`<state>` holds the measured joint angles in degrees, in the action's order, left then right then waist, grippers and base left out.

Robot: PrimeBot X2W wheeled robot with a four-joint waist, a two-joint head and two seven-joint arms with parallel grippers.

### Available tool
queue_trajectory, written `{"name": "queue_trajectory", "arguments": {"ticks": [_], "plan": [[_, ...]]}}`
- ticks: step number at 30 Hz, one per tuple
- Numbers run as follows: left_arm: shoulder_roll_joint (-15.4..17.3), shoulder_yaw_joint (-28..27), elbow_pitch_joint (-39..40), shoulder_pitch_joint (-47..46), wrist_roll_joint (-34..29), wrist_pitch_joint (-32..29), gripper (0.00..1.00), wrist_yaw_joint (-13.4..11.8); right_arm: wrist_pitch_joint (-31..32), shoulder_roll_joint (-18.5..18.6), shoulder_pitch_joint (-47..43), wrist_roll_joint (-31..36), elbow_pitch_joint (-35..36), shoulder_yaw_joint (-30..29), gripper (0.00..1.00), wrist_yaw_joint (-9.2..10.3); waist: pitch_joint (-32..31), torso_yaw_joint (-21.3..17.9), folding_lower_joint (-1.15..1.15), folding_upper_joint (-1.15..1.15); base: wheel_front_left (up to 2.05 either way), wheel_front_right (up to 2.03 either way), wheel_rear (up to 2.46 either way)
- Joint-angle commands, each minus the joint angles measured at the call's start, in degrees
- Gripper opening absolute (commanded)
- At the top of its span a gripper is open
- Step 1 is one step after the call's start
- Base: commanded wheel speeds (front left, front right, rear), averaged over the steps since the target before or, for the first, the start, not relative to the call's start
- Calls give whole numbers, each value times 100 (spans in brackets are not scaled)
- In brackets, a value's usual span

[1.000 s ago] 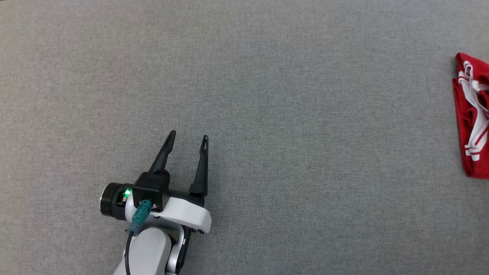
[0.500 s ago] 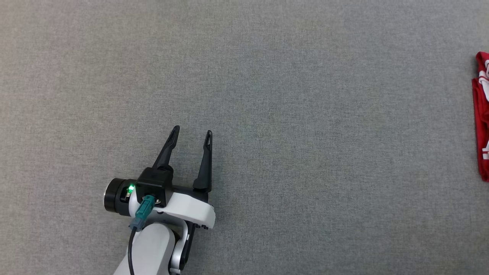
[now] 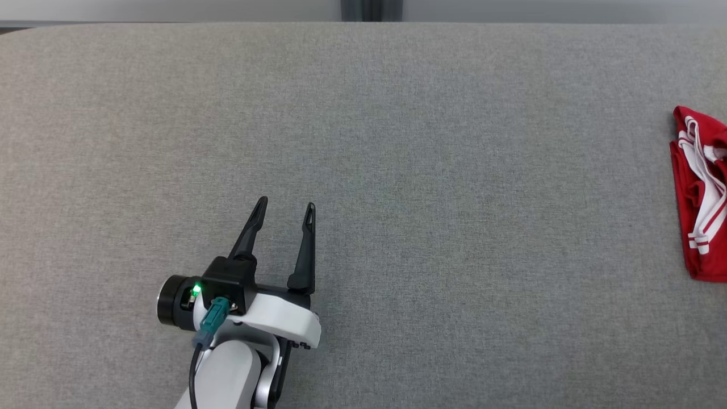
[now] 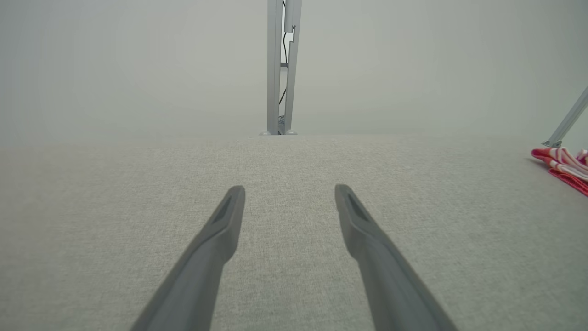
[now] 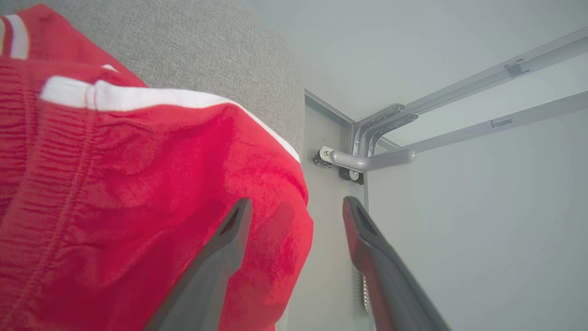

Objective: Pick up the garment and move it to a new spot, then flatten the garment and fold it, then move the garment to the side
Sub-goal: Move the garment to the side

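The garment (image 3: pixel 697 227) is red cloth with white stripes, lying folded and bunched at the right edge of the grey fabric table (image 3: pixel 397 142). The left wrist view catches it as a low red strip (image 4: pixel 560 161) far to the right. My left gripper (image 3: pixel 284 207) hovers open over bare table at the lower left, far from it, with nothing between its fingers (image 4: pixel 289 193). In the right wrist view my right gripper (image 5: pixel 294 204) is open just above the garment (image 5: pixel 138 184). Its left finger is over the cloth and its right finger is past the table's edge.
The table's far edge (image 3: pixel 363 24) runs along the top, with a grey metal post (image 4: pixel 280 69) behind it. Grey frame bars and a bracket (image 5: pixel 390 156) stand beyond the table corner beside the garment. Wide bare fabric lies between my left gripper and the garment.
The head camera has shifted, bringing the table's far edge into view; the garment slid out towards the picture's right edge and back. My left gripper holds the same open pose.
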<state>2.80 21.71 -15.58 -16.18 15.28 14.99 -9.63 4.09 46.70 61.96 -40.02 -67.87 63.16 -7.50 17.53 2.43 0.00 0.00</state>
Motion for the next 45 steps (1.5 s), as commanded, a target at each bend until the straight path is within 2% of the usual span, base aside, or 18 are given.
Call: {"name": "queue_trajectory", "arguments": {"ticks": [1, 6, 17, 21, 23, 27, 31, 35, 40, 45], "plan": [[25, -9, 9, 61, 33, 17, 100, -24, 29, -30, 69, 30, -52, 17, 100, 1, -59, 30, 0, 0, 0, 0, 0], [25, -42, 21, 140, 46, 17, 100, -23, -258, -153, 272, 48, -39, -14, 100, 1, -185, 74, 0, 0, 0, 0, 0], [24, -543, 86, 532, -188, 17, 100, 84, -1690, -1141, -33, -582, 669, -490, 100, 1, -887, -68, 0, 0, 0, 0, 0], [23, -826, 205, 726, -256, 17, 100, 117, -1931, -1519, -354, -784, 1228, -865, 100, 1, -1109, -208, 0, 0, 0, 0, 0], [21, -955, 295, 808, -243, 17, 100, 135, -1943, -1529, -460, -540, 1685, -1385, 100, 1, -1194, -265, 0, 0, 0, 0, 0], [27, -1152, 473, 999, -252, 17, 100, 149, -1929, -1925, -1468, 208, 2585, -2738, 100, 0, -1443, -320, 0, 0, 0, 0, 0], [24, -1238, 601, 1238, -206, 17, 100, 208, -1926, -2476, -2665, 990, 3478, -4119, 100, 1, -1690, -331, 0, 0, 0, 0, 0], [24, -1297, 647, 1408, -152, 17, 100, 256, -1922, -3141, -3728, 1704, 4249, -5075, 100, 0, -1786, -357, 0, 0, 0, 0, 0], [23, -1419, 736, 1532, 228, 17, 100, 365, -1923, -3811, -4648, 2288, 4858, -5654, 100, -2, -1836, -382, 0, 0, 0, 0, 0], [22, -1497, 764, 1673, 354, 17, 100, 406, -1924, -4123, -5146, 2677, 5052, -5813, 100, 0, -1860, -410, 0, 0, 0, 0, 0]]}}
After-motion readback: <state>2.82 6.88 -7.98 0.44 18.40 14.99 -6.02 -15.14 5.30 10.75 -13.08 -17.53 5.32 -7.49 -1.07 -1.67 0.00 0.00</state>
